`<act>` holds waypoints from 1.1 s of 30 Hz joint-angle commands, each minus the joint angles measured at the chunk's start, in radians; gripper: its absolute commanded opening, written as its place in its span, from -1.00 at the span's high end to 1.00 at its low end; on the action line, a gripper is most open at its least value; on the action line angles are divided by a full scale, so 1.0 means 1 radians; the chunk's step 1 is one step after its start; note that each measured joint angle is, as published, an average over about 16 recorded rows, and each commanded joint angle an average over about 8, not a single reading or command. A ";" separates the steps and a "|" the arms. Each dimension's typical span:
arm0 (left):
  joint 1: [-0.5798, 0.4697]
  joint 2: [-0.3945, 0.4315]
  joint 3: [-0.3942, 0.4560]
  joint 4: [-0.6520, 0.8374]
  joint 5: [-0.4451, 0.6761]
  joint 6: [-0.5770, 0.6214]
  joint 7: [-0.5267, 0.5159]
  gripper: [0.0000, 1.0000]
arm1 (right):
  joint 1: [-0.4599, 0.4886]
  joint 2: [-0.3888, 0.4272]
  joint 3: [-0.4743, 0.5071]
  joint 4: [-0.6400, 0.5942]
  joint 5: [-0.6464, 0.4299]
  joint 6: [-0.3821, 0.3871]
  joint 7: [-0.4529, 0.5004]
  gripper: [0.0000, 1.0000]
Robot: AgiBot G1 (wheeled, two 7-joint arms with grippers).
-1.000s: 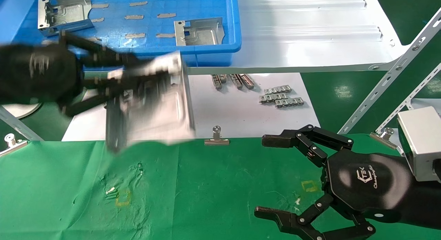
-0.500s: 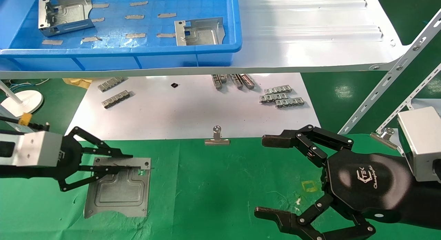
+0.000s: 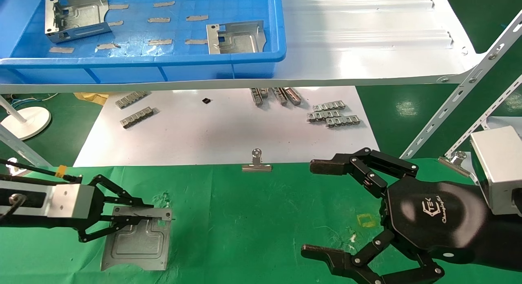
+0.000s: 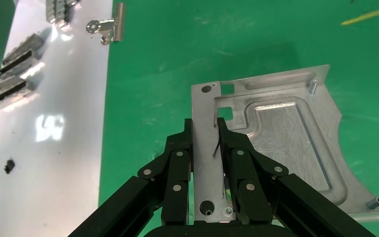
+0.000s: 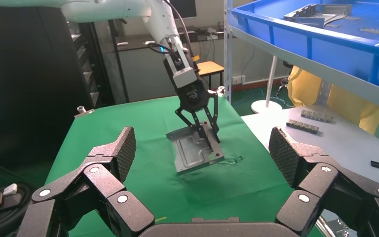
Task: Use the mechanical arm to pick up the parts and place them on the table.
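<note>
My left gripper is shut on the folded edge of a shiny silver part. It holds the part tilted, low over the green table at the near left. In the left wrist view the black fingers clamp the part's edge strip from both sides. The right wrist view shows the same part hanging from the left gripper, its low edge close to the cloth. My right gripper is open and empty over the cloth at the near right. Two more parts lie in the blue bin.
A white board behind the cloth carries small grey linked strips. A silver binder clip grips the cloth's far edge. The bin stands on a white shelf, with slanted perforated struts at the right.
My left gripper brought the part down from in front of the bin to the cloth at the near left, then shifted it slightly nearer. The right arm has not moved.
</note>
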 commanded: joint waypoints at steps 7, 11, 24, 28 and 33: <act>0.009 0.052 0.019 0.145 0.015 -0.026 0.149 -1.00 | 0.000 0.000 0.000 0.000 0.000 0.000 0.000 -1.00; 0.007 0.075 0.015 0.220 0.013 -0.062 0.205 -1.00 | 0.000 0.000 0.000 0.000 0.000 0.000 0.000 -1.00; 0.044 0.086 -0.066 0.365 -0.118 0.013 0.126 -1.00 | 0.000 0.000 0.000 0.000 0.000 0.000 0.000 -1.00; 0.114 0.064 -0.119 0.341 -0.217 0.032 0.016 -1.00 | 0.000 0.000 0.000 0.000 0.000 0.000 0.000 -1.00; 0.215 0.021 -0.174 0.268 -0.341 0.034 -0.100 -1.00 | 0.000 0.000 0.000 0.000 0.000 0.000 0.000 -1.00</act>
